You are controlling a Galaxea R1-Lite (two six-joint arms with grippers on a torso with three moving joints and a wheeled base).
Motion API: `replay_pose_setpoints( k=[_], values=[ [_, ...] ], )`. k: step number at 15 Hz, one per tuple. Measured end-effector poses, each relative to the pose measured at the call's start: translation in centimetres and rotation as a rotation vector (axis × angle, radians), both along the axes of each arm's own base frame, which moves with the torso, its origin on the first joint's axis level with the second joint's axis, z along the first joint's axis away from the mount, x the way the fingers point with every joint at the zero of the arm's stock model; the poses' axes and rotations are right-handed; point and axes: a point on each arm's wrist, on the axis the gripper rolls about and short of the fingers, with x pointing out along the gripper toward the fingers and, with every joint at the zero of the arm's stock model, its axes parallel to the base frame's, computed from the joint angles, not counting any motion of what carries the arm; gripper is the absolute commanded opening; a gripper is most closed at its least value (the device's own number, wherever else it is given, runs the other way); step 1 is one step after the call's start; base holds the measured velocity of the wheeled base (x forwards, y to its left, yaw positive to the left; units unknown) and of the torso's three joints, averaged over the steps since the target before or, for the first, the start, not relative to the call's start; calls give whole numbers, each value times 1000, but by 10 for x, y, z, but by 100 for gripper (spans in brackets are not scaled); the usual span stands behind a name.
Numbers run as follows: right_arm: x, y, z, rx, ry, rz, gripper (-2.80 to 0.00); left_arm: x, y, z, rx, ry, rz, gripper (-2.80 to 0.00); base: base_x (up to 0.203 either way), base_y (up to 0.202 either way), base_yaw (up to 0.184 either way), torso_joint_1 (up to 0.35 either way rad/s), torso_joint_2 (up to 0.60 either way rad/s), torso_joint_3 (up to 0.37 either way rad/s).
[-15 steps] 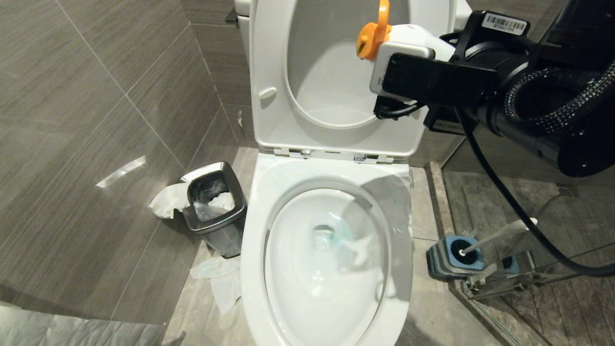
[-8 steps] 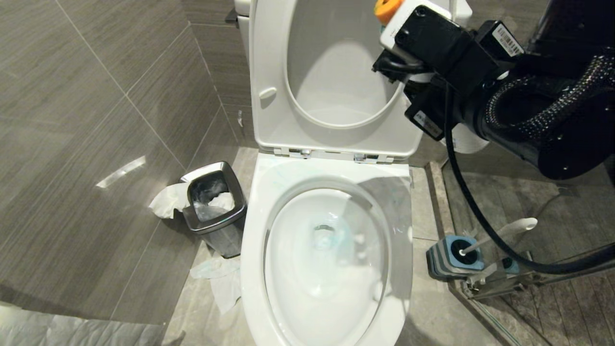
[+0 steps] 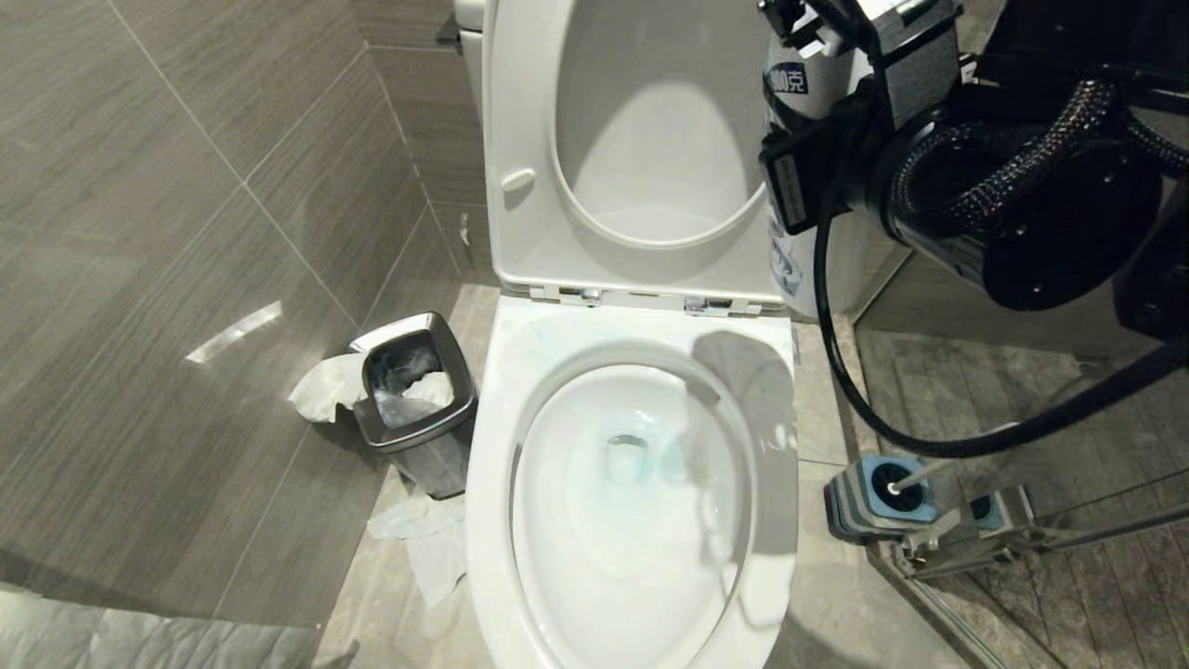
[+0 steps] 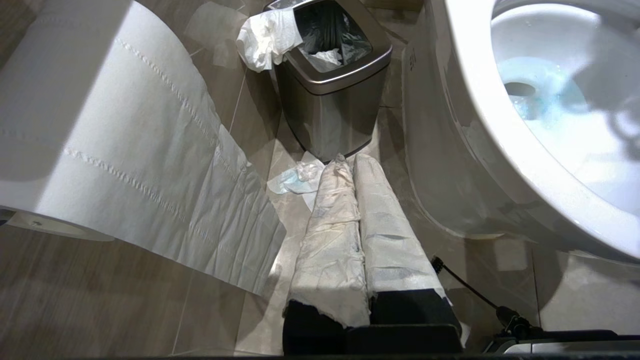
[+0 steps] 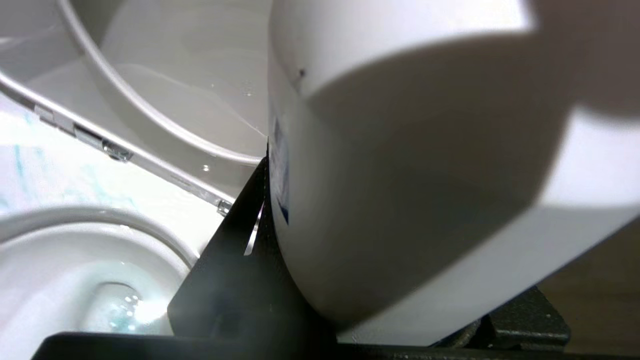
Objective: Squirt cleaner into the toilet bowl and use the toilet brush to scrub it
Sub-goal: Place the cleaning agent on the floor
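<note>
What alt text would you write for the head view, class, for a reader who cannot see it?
The right gripper holds a white cleaner bottle up beside the raised lid, right of the open toilet bowl, whose water is tinted blue. The toilet brush stands in its blue holder on the floor at right; a steel bin is at left.

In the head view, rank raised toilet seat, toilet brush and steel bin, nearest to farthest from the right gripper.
1. Raised toilet seat, beside the right gripper.
2. Toilet brush, on the floor at right.
3. Steel bin, on the floor at left.
</note>
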Motion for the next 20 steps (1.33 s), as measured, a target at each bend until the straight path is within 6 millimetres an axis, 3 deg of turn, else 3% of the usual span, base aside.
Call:
replay_pose_setpoints(
  k=[4, 10, 16, 20],
  values=[
    [6, -24, 2, 80, 49, -35, -280, 0, 0, 0, 0, 0, -1, -280, 0, 0, 0, 0, 0, 0],
    [12, -88, 9, 155, 97, -71, -280, 0, 0, 0, 0, 0, -1, -280, 0, 0, 0, 0, 0, 0],
    [21, -145, -18, 283, 177, -90, -280, 0, 0, 0, 0, 1, 0, -280, 0, 0, 0, 0, 0, 0],
    [27, -165, -43, 339, 244, -61, -280, 0, 0, 0, 1, 1, -1, -280, 0, 0, 0, 0, 0, 0]
  ],
)
